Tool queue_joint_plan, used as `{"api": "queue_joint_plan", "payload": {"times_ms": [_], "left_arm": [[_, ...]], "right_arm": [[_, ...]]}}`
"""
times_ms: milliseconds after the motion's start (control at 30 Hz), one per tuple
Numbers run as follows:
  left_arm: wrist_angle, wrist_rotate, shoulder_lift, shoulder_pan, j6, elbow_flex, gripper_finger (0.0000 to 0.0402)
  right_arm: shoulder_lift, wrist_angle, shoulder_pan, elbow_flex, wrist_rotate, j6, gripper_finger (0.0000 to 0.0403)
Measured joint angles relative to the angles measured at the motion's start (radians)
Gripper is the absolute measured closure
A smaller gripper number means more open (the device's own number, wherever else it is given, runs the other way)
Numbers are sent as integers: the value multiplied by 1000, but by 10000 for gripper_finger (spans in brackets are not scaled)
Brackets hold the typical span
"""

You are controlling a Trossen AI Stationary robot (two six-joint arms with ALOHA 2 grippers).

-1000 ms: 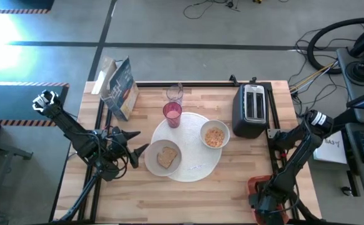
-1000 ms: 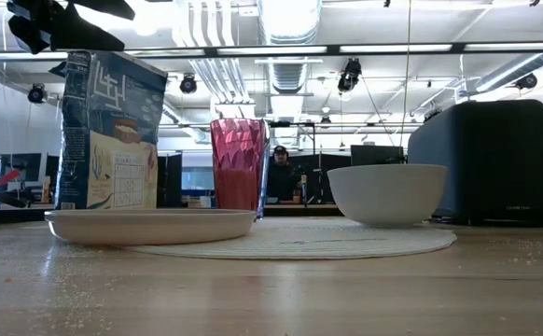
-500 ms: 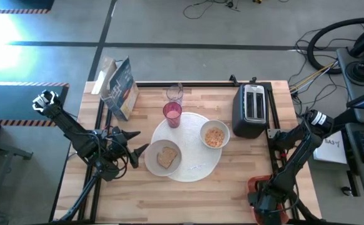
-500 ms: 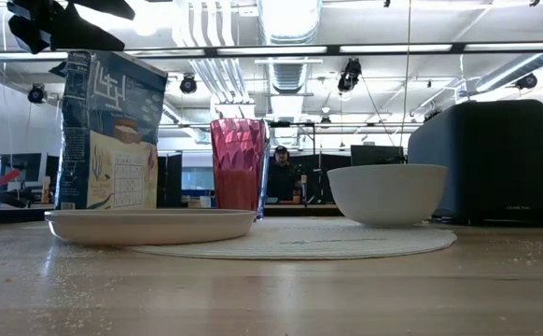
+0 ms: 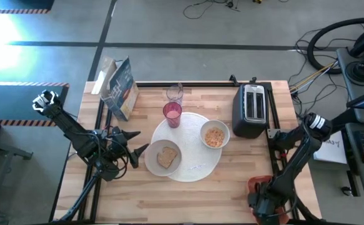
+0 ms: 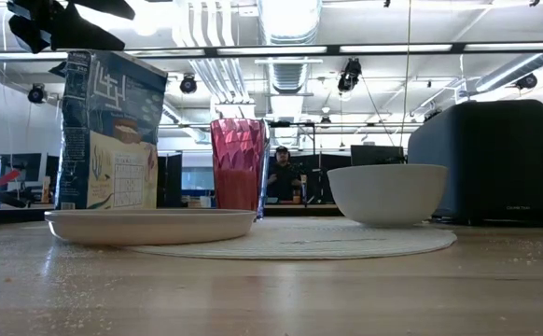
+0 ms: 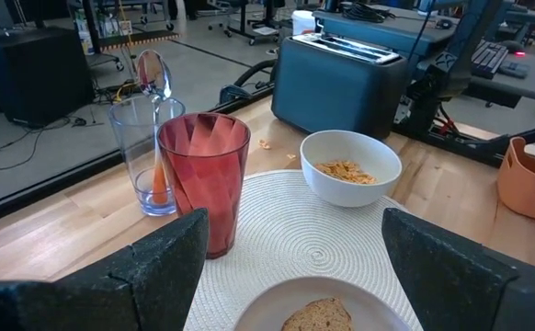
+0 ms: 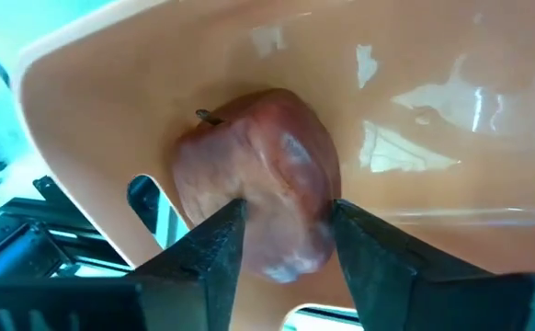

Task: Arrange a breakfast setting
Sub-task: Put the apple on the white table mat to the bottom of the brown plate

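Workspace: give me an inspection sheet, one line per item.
Surface: wooden table, crumbs scattered.
Job's things: toast slice on small pale plate; white cereal bowl; pink tumbler; clear glass holding orange-handled spoon; dark-red fruit in orange tray.
Clutter: cereal box, black toaster.
Hands: left hand open beside the plate; right hand part open at the fruit.
Cables: on floor.
Surroundings: person far behind.
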Motion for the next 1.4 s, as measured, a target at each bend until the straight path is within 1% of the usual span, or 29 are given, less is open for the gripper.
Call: {"api": "queue_joint_plan", "payload": {"times_ms": [233,500,667,833,1000,1033,1167,1267,1333,1400], "left_arm": [[1,0,0,0,-1,0,95],[2,0,0,0,18,0,95],[5,0,-2,0,24,0,95],[6,0,-3,0,24,0,95],[8,0,-3,0,24,0,95],[7,0,-3,0,24,0,95],[8,-11,-5,0,41,0,95],[8,-11,-8,1,44,0,95],[8,-11,-8,1,46,0,95],[8,-11,-8,1,46,0,95]], "right_arm": [[-26,-95,2,78,9,13,217],[-31,-119,2,91,8,131,196],[-35,-120,2,91,4,157,195],[-39,-114,1,91,-27,152,195],[-41,-114,1,91,-26,149,195],[-41,-112,1,91,-26,160,195],[-42,-113,1,91,-23,313,195],[-41,-111,1,91,-24,394,195],[-41,-109,1,91,-17,410,195],[-41,-108,0,91,-3,366,195]]}}
